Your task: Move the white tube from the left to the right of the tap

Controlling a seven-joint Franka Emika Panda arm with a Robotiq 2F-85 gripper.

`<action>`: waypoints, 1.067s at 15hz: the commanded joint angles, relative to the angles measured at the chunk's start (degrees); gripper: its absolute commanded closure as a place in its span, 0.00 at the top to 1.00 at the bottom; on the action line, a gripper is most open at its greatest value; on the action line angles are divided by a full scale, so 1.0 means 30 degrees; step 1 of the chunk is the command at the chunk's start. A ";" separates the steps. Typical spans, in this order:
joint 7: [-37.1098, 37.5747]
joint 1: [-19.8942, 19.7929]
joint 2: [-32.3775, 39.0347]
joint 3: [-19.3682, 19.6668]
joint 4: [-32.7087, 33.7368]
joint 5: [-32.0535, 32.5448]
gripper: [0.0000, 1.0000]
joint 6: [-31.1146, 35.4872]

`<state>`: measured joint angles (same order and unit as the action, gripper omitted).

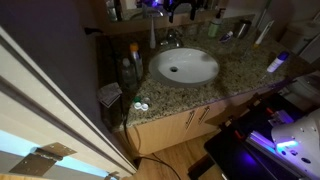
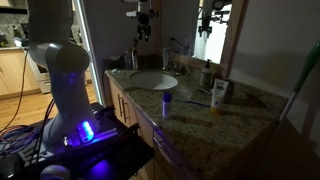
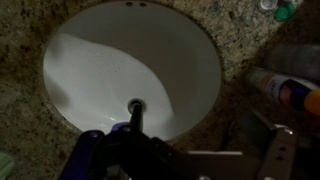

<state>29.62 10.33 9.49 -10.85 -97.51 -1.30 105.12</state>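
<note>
Over a speckled granite counter [image 1: 245, 72], the gripper [image 2: 144, 33] hangs with fingers spread fully open, above the white basin [image 1: 200, 62]; behind it the tap [image 1: 172, 41], the white tube [image 1: 153, 34] upright just left.

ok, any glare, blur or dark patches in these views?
Wrist view: soft focus, basin unevenly lit, gripper a dark blur. Both exterior views: dim overall; blue glow blooms at the robot base, purple glow in a lower corner; tap small and murky.
</note>
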 commanded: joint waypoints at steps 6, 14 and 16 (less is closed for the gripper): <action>0.2934 0.0318 0.3764 0.1313 0.2205 -0.0038 1.00 0.4731; 0.3542 0.0618 0.5043 0.1870 0.3674 -0.0405 1.00 0.7383; 0.4412 0.1179 0.5928 0.2627 0.4472 0.1303 1.00 0.6636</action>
<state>40.80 11.62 24.61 -5.90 -86.65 -0.85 127.03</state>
